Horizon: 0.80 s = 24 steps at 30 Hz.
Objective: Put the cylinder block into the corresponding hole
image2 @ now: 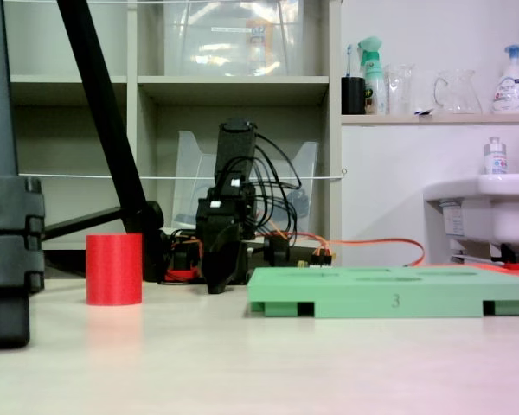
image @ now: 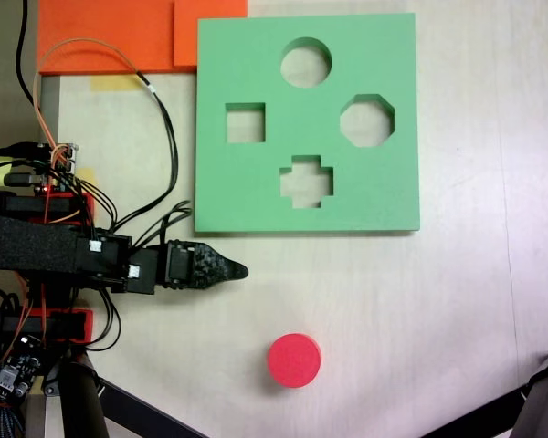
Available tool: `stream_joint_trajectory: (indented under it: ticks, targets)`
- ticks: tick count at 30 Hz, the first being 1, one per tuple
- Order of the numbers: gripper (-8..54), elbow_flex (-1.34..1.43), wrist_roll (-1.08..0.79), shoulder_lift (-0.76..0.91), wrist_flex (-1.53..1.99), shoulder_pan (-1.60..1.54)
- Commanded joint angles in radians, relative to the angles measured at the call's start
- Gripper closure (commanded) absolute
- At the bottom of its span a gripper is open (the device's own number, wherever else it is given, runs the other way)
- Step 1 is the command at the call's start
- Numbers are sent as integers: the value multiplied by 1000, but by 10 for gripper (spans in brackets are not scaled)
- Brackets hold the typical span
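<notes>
The red cylinder block (image: pixel 294 359) (image2: pixel 114 268) stands upright on the pale table, in front of the green foam board (image: pixel 256 192) (image2: pixel 372 298) and apart from it. The circular hole (image: pixel 306 62) lies at the board's far edge in the view from above, with octagonal, square and cross cut-outs nearer. My gripper (image: pixel 242 270) (image2: pixel 218 281) rests low beside the board's near left corner. It points right in the view from above, with its jaws together and nothing held. The cylinder sits to the lower right of its tip, with bare table between them.
Orange foam sheets (image: pixel 110 36) lie at the top left, touching the board's corner. Cables (image: pixel 160 119) trail from the arm's base. Black tripod legs (image: pixel 543 397) (image2: pixel 9 242) stand at the table's near corners. A sink (image2: pixel 489 203) and shelves are behind.
</notes>
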Motion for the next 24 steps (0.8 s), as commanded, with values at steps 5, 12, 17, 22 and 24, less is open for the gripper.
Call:
stream_joint_trajectory:
  ticks: [5,12,17,22,24]
  targets:
    - [104,66,5,72,26,11]
    - [104,66,469,74,-341,17]
    - [120,-34,986,74,-571,26]
    - [121,-58,1500,74,-765,55]
    - [124,-60,1638,72,-785,120]
